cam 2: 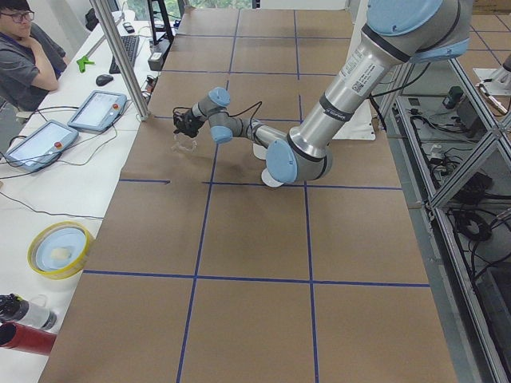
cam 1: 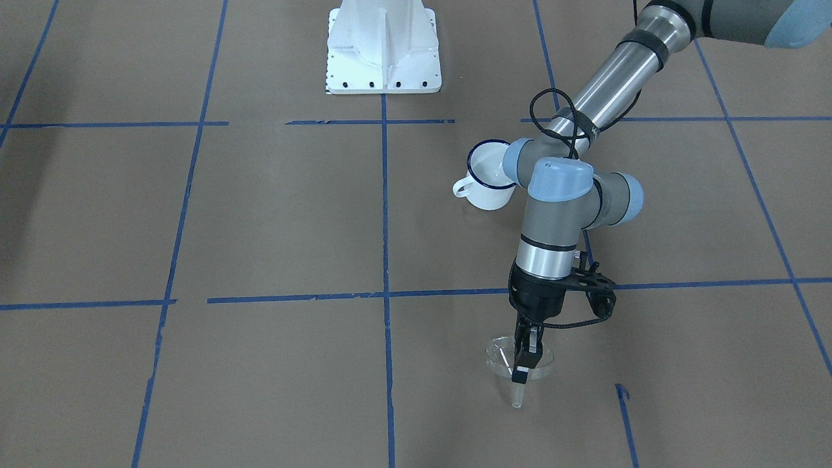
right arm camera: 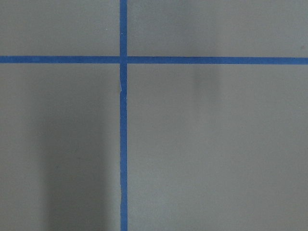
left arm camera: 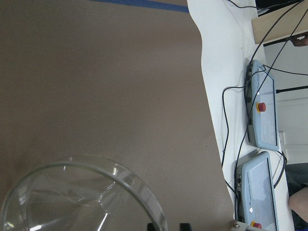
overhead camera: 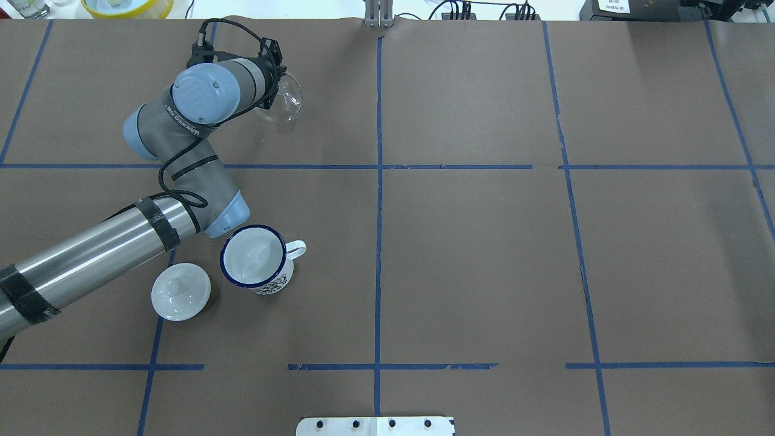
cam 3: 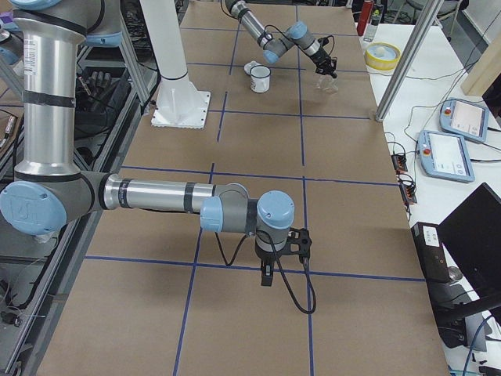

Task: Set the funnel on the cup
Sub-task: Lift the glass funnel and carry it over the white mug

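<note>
Brown paper and a blue tape grid cover the bench (overhead camera: 484, 254), seen from overhead. Stretched out to the far side is the left arm (overhead camera: 181, 130), and the left jaws are pinched onto the rim of the clear funnel (overhead camera: 286, 102). The front view shows its wide mouth up and its spout pointing down at the paper. Whether the tip touches, can't tell. The cup (overhead camera: 255, 259) stands upright, handle at 3 o'clock, and the funnel is well apart from it, at roughly 12 o'clock. A white knobbed lid (overhead camera: 180, 292) lies just beside the cup at 8 o'clock. The right arm (cam 3: 156, 194) hangs over taped paper. The right jaws show only from the side, so closed or not, can't tell.
</note>
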Controlling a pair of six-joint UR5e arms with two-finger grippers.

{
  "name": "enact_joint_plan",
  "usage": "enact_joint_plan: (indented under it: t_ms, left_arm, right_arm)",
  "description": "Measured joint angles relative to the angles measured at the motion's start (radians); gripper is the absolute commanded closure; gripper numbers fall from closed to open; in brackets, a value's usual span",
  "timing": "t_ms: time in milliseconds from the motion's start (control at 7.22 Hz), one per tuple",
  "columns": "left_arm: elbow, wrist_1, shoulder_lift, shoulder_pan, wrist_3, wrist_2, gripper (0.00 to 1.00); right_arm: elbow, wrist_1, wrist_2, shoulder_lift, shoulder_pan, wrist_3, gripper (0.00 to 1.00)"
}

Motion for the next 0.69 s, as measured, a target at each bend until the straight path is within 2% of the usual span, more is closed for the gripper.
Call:
enact_joint_plan:
  t_ms: [138, 415, 692]
  left_arm:
    - [-0.022, -0.001, 0.000, -0.014, 0.001, -0.002, 1.00]
    - [-0.139, 0.005, 0.000, -0.052, 0.010, -0.033, 1.00]
    - [-0.317, 0.097, 0.005, -0.084, 0.059, -0.165, 1.00]
  right_arm:
    - [0.000, 0.000, 0.000, 0.000, 0.000, 0.000, 0.00]
    - [0.000, 0.000, 0.000, 0.000, 0.000, 0.000, 0.00]
    - [0.000, 0.000, 0.000, 0.000, 0.000, 0.000, 0.00]
